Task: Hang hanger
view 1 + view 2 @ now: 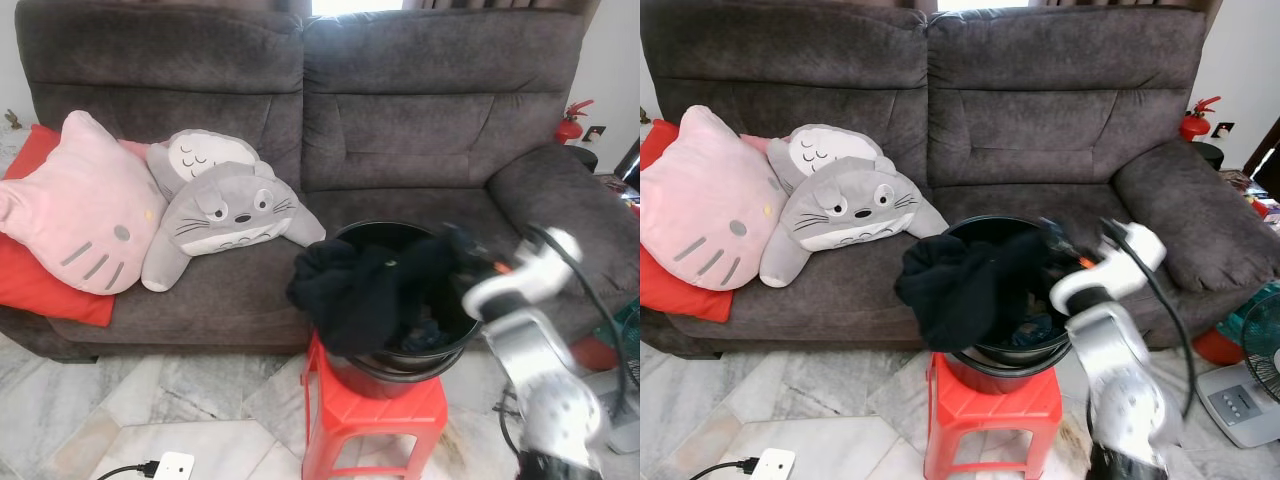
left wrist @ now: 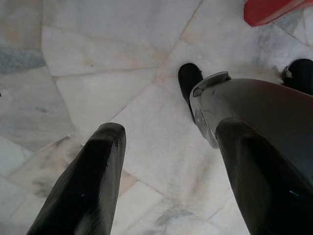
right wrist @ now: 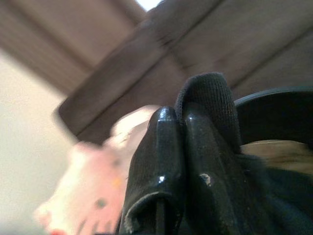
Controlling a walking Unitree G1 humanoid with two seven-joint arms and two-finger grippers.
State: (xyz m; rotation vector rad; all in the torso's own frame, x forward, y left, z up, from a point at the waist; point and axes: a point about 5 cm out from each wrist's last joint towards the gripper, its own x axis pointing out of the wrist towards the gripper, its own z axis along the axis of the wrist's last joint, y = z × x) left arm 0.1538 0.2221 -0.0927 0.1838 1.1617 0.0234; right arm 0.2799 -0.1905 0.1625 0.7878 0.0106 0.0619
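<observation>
Over the black bucket point(image 1: 440, 345), right pincer point(image 3: 177, 122) pinches (apparently) a black garment point(image 1: 350, 290).

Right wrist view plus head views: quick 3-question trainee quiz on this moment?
1. True or false: the right gripper is shut on black cloth.
2. What does the black bucket stand on? A) sofa B) red stool C) floor
3. Fill in: the left gripper hangs over the ____ with jaws open.

Key: 1 true. 2 B, the red stool. 3 floor.
</observation>
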